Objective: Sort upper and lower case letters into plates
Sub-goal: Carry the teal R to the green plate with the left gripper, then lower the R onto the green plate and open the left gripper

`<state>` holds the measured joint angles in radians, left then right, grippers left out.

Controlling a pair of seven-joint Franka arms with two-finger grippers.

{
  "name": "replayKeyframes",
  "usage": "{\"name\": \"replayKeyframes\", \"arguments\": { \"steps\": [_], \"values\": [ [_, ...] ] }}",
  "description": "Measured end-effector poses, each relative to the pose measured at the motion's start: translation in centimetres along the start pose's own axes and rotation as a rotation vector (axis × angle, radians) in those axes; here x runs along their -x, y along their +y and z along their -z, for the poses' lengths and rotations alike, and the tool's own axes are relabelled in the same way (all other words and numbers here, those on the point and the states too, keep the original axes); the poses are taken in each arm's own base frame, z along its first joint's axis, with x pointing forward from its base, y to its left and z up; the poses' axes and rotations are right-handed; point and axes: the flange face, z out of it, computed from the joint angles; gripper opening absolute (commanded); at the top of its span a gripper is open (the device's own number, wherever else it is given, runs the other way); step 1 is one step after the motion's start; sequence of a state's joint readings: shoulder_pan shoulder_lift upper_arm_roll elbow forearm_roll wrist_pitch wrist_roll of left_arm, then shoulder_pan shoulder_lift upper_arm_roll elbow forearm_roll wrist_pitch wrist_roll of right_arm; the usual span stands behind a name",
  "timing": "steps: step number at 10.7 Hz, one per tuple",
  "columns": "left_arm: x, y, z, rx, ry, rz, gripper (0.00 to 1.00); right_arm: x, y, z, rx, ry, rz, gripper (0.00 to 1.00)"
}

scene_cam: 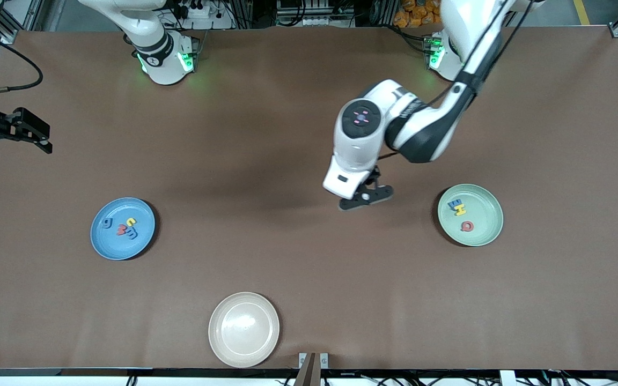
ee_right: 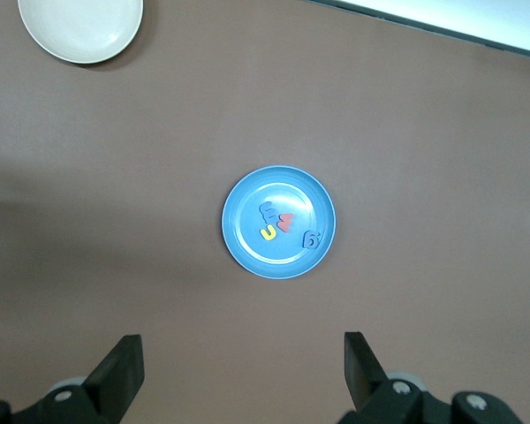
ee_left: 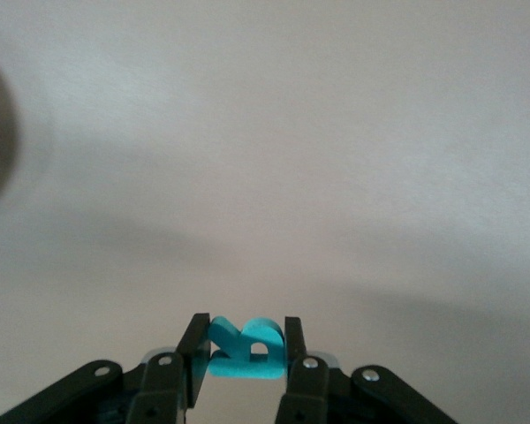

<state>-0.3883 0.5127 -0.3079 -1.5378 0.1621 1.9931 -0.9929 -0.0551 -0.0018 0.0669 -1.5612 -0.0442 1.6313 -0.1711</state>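
Bare table is left between blue plate, green plate and cream plate; left hand is hung over the middle.

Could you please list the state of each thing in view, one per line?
Left hand: shut on the teal letter, above bare table between the plates.
Right hand: open, empty, waiting at the table's edge.
Blue plate: holds four letters.
Pale green plate: holds three letters.
Cream plate: empty.
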Motion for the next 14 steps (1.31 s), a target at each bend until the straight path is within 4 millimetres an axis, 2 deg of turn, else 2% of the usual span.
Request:
{"name": "replayKeyframes", "arguments": {
  "steps": [4,6,10,14],
  "values": [
    [-4.1,-5.8,1.4,-0.023,-0.073,-0.069,0.00,0.2,-0.3,-0.1,-0.007,-0.025,-0.130,1.00],
    [-6.5,-9.6,1.2,-0.039,-0.118,-0.094,0.00,0.3,-0.3,-0.1,-0.032,-0.025,-0.140,1.00],
    [-10.4,-17.5,-1.4,-0.042,-0.195,-0.148,0.00,0.3,0.0,0.0,-0.045,-0.020,-0.147,1.00],
    [-12.3,-23.9,-4.8,-0.050,-0.268,-0.151,0.00,0.3,-0.2,0.2,-0.047,-0.018,-0.144,1.00]
  ]
}}
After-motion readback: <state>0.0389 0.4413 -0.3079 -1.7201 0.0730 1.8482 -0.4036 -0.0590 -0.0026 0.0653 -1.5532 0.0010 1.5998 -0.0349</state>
